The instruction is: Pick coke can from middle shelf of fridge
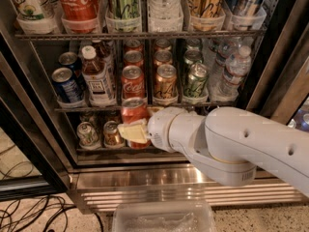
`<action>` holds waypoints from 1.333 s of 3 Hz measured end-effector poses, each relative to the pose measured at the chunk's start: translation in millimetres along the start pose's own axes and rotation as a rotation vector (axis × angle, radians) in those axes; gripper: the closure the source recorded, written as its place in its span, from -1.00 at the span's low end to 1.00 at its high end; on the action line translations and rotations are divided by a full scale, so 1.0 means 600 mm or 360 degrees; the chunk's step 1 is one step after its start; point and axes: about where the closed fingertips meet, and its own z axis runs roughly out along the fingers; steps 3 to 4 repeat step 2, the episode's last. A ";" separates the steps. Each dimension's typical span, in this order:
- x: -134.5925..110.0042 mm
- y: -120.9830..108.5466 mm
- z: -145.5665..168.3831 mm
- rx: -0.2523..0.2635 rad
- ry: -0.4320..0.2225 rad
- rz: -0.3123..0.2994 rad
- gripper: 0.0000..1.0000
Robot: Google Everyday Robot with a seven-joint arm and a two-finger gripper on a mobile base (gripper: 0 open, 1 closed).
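Note:
My gripper (pixel 137 125) is shut on a red coke can (pixel 133 111), with a pale finger pad (pixel 131 132) across its lower front. It holds the can in front of the fridge (pixel 145 179), just below the front edge of the middle shelf (pixel 72 109). My white arm reaches in from the right. Other red coke cans (pixel 133 81) stand in a row on the middle shelf, next to copper-orange cans (pixel 165 83).
The middle shelf also holds blue cans (pixel 65 84), a bottle (pixel 96 76), green cans (pixel 197 79) and water bottles (pixel 231 69). Large containers fill the top rack (pixel 145 35). Small cans (pixel 88 133) sit below. A clear plastic bin (pixel 164 219) and cables (pixel 29 211) lie on the floor.

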 end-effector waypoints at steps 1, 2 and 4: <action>-0.029 -0.004 -0.017 -0.0172 -0.0027 -0.0034 1.00; -0.022 -0.014 -0.033 -0.0202 -0.0007 -0.0043 1.00; -0.022 -0.014 -0.033 -0.0202 -0.0007 -0.0043 1.00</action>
